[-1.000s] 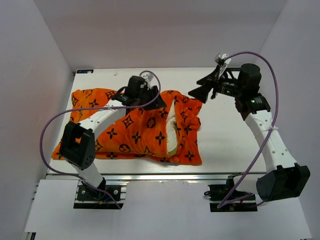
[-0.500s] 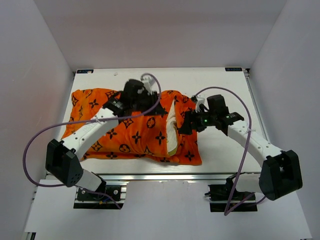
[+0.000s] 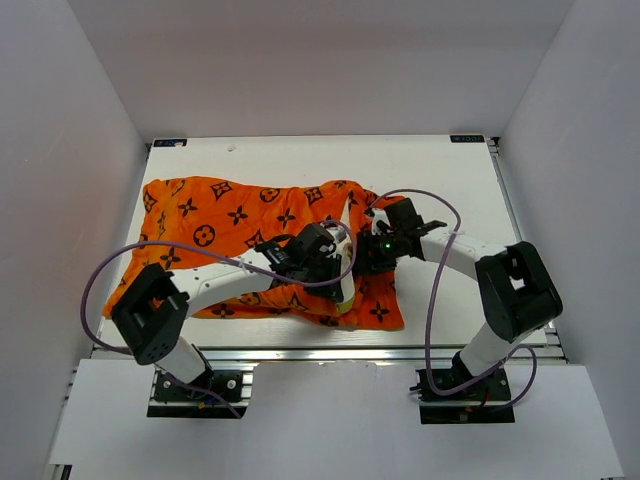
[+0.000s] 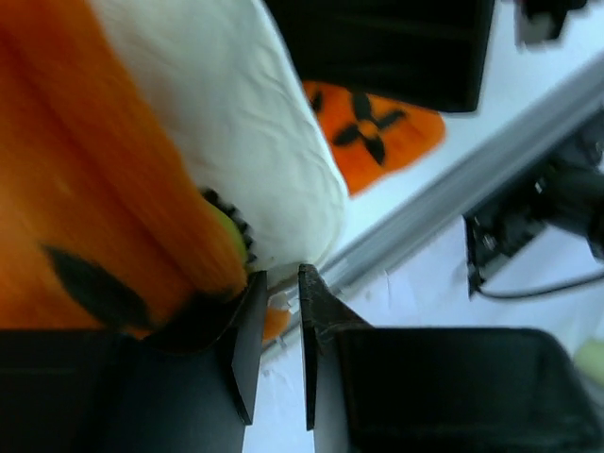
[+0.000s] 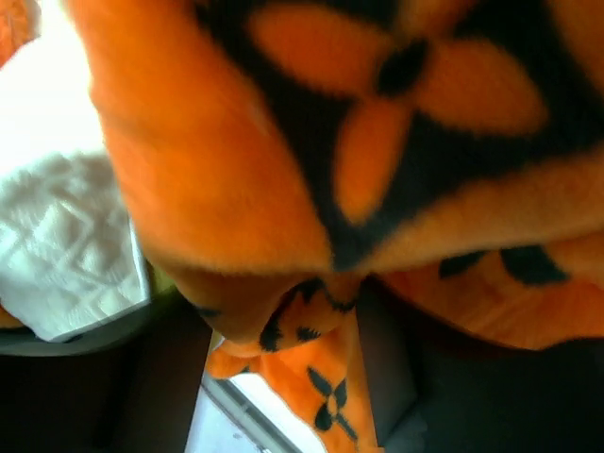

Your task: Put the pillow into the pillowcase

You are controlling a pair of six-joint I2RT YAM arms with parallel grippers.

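Note:
The orange pillowcase (image 3: 230, 215) with black motifs lies spread over the left and middle of the table. The white pillow (image 3: 345, 278) shows only as a strip at the case's open right end. My left gripper (image 3: 335, 265) sits at that opening. In the left wrist view its jaws (image 4: 278, 283) stand a narrow gap apart at the pillow's (image 4: 236, 123) corner, with orange cloth (image 4: 85, 189) against the left finger. My right gripper (image 3: 368, 255) faces it from the right. It is open, and a fold of pillowcase (image 5: 283, 123) hangs between its fingers (image 5: 278, 377), with the pillow (image 5: 66, 236) beside them.
The table's metal front rail (image 3: 300, 352) runs just below the pillowcase's near edge. White enclosure walls stand on three sides. Purple cables (image 3: 430, 300) loop off both arms. Bare tabletop (image 3: 450, 180) lies right of the pillowcase.
Both arms have come down to the pillowcase's open end, the left from the far side and the right from the back right. Both sets of jaws have narrowed.

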